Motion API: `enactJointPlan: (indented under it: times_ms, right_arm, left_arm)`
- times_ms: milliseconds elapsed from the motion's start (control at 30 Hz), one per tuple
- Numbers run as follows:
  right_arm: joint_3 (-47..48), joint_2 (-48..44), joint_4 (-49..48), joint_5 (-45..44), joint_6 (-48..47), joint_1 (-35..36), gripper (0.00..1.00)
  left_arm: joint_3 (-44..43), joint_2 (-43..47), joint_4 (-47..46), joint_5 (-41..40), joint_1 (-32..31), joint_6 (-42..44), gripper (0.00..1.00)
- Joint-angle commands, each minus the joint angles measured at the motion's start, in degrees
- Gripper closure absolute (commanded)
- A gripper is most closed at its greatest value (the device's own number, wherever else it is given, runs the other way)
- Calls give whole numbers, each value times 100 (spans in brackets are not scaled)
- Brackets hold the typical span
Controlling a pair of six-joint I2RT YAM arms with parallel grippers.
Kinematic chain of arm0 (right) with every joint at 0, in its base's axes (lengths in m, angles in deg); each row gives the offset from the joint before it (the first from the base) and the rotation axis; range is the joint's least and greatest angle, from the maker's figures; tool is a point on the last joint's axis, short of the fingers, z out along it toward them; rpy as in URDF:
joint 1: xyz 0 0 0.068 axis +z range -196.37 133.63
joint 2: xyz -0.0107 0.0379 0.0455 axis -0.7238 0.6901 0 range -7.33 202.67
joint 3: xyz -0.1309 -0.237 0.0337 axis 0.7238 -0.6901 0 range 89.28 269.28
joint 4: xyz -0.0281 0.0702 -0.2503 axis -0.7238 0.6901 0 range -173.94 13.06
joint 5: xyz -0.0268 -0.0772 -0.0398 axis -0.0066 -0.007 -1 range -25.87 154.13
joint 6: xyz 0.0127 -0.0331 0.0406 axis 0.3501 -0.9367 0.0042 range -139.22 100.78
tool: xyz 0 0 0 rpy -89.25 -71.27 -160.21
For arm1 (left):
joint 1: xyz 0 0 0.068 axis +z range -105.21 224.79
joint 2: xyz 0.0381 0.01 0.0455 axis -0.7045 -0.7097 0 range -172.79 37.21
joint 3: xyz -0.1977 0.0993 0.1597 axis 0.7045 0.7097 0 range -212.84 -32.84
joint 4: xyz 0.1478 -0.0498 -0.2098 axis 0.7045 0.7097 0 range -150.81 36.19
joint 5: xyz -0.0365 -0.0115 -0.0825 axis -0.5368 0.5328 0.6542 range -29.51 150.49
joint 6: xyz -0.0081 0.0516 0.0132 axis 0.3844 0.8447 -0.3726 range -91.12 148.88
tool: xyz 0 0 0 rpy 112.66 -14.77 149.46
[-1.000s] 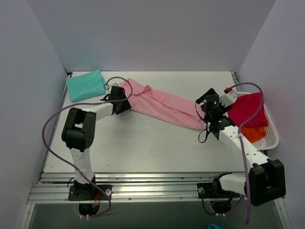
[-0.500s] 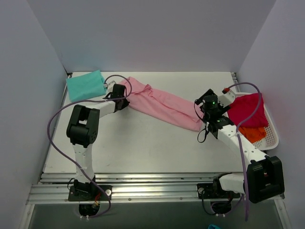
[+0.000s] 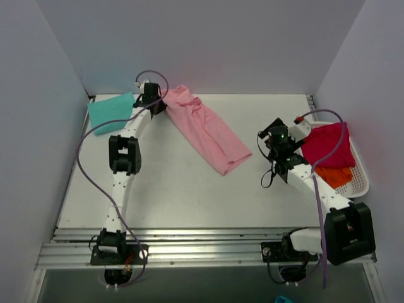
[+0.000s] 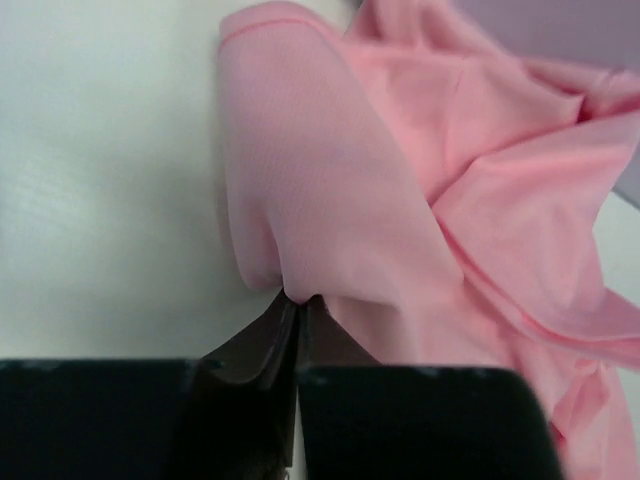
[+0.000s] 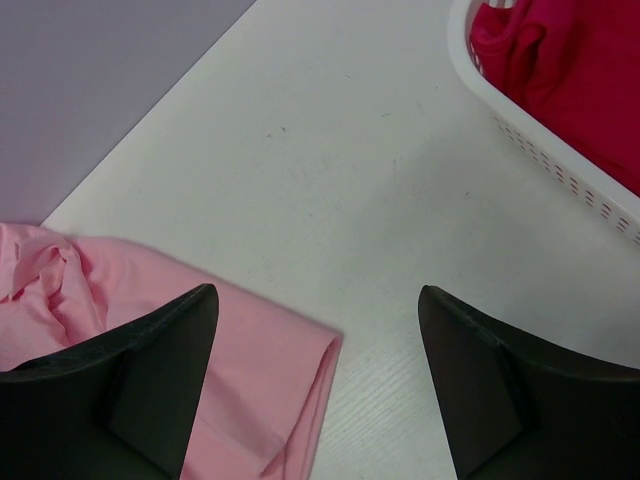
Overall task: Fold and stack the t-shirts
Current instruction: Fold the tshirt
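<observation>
White tabletop (image 3: 164,196), pale lilac walls (image 3: 189,44) on three sides.

Progress, as judged from the layout: early.
- One teal t-shirt (image 3: 112,112) lies as a compact folded rectangle just left of the pink t-shirt's far end. It reads as done and as the base of the stack.
- The pink t-shirt (image 3: 205,129) is not folded. It lies as a long rumpled band, running diagonally from the far left toward the middle of the table.
- Well to the right of the pink shirt, a crimson t-shirt (image 3: 325,146) and an orange t-shirt (image 3: 333,177) are heaped in the white mesh basket (image 3: 361,183), untouched.
- So roughly one shirt of four is finished. Three remain to fold, and nothing is stacked on the teal one yet.

Pincers, working outward:
- Left gripper (image 4: 298,305): jaws pressed together, nipping a small fold of pink cloth at the shirt's far-left end. The fabric bunches and puckers right at the tips, and the rest of the shirt trails away to the right.
- Right gripper (image 5: 315,300): jaws standing wide apart with nothing between them. It hangs above bare table near the pink shirt's near-right corner, with the hem under one finger's edge in the wrist view. I see no contact with the cloth.
</observation>
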Motion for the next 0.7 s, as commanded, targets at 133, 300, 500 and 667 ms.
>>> enactJointPlan:
  times_ms: [133, 300, 500, 667]
  right_arm:
    - [13, 324, -298, -54, -59, 7, 24]
    - [5, 482, -412, 60, -59, 33, 24]
    - [22, 640, -544, 183, -77, 77, 24]
    - [83, 1001, -720, 350, -130, 77, 24]
  left_arm:
    - [-1897, -582, 477, 1376, 468, 363, 34]
    - [2774, 2745, -2464, 746, 494, 441, 6]
    - [4055, 4700, -1513, 330, 450, 196, 6]
    - [6454, 5810, -2179, 103, -521, -198, 6]
